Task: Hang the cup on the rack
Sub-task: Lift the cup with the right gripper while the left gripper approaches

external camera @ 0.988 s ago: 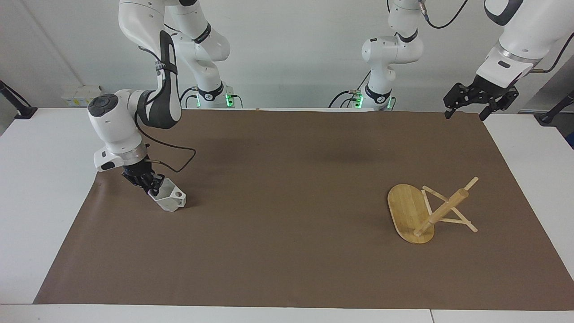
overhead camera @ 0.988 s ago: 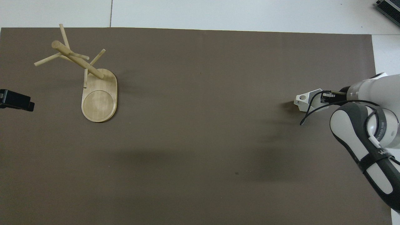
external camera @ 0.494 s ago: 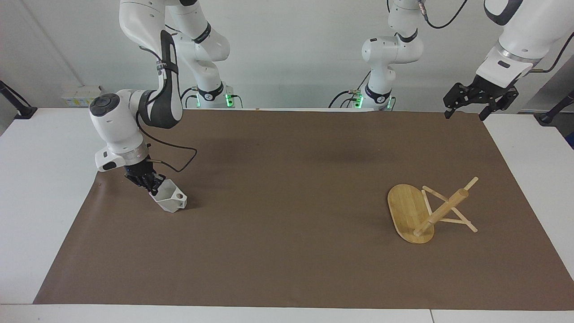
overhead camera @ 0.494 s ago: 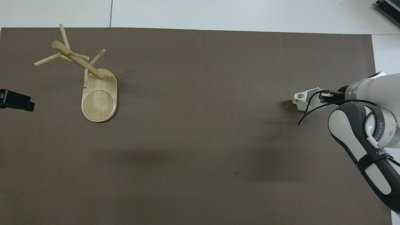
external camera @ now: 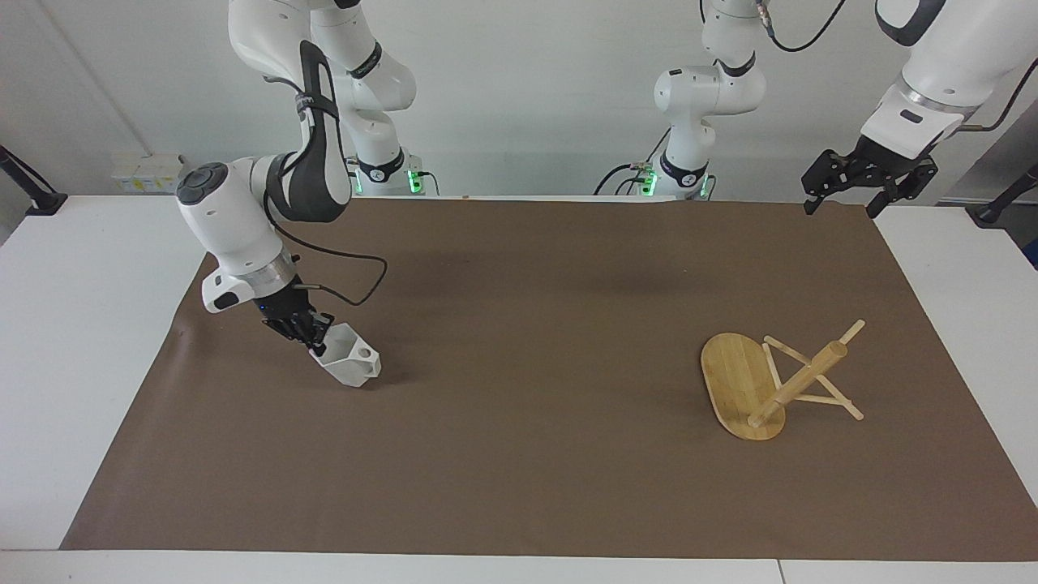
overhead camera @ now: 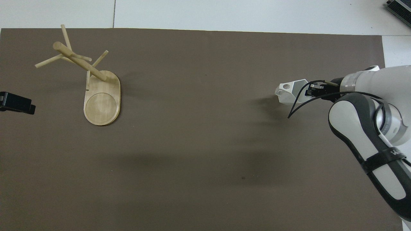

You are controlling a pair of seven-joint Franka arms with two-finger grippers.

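**Cup in the right gripper, rack standing apart**

Where the brown mat (external camera: 519,454) covers the bench, the right gripper (external camera: 310,339) hangs low over the right arm's end, its jaws pinching the rim of the cup (external camera: 350,365), which tilts with its pierced handle pointing toward the middle of the mat. The rack (external camera: 766,381) stands well apart toward the left arm's end, empty pegs fanned around its post. The left gripper (external camera: 839,199) waits raised over the mat's corner, jaws spread.
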